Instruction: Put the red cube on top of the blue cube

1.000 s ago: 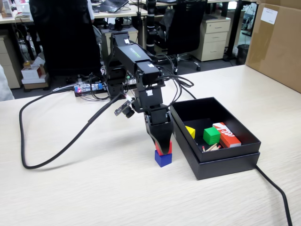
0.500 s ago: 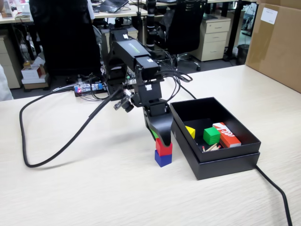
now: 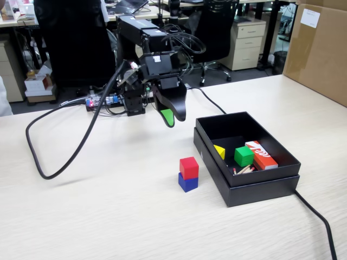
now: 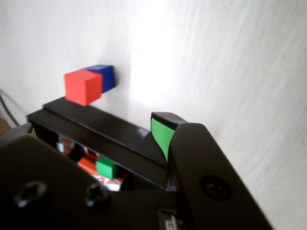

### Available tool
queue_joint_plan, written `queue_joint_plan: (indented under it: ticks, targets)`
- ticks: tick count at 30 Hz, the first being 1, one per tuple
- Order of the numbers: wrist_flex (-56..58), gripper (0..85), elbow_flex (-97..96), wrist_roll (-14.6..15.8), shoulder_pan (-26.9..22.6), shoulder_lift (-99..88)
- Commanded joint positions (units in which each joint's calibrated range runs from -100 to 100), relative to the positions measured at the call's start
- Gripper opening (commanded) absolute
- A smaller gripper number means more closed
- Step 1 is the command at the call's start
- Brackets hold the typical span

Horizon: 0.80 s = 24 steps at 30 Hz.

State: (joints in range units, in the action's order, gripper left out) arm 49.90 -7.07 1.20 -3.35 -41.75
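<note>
Lifted clear since the earlier frame, the gripper point(image 3: 172, 116) now hangs upper centre, jaws parted and empty. Below, the red cube point(image 3: 188, 167) sits atop the blue cube point(image 3: 187, 183) beside the black box point(image 3: 260, 187). Stacking looks done; only retreat remains.

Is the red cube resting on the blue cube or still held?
Resting on it: the red cube sits atop the blue cube, with the claw raised clear, empty.

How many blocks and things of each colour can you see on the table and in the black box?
Red: 2, the red cube and the red-and-white box
Blue: 1, the blue cube
Green: 1, the green cube
Yellow: 1, the yellow block
Total: 5
</note>
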Motion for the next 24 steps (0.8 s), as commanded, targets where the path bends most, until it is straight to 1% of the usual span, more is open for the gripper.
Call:
queue_joint_plan:
  ticks: [1, 7, 12, 20, 24]
  targets:
    - [-3.47, 49.2, -6.25, -1.37, 0.44, -13.27]
    - [-4.85, 49.7, -24.66, -1.32, 1.61, -29.68]
    - [-15.04, 49.7, -39.98, -0.93, 2.44, -39.78]
    - [-20.31, 50.0, -54.03, 0.05, 2.44, -51.48]
    - [-28.35, 50.0, -64.73, -0.15, 2.49, -54.7]
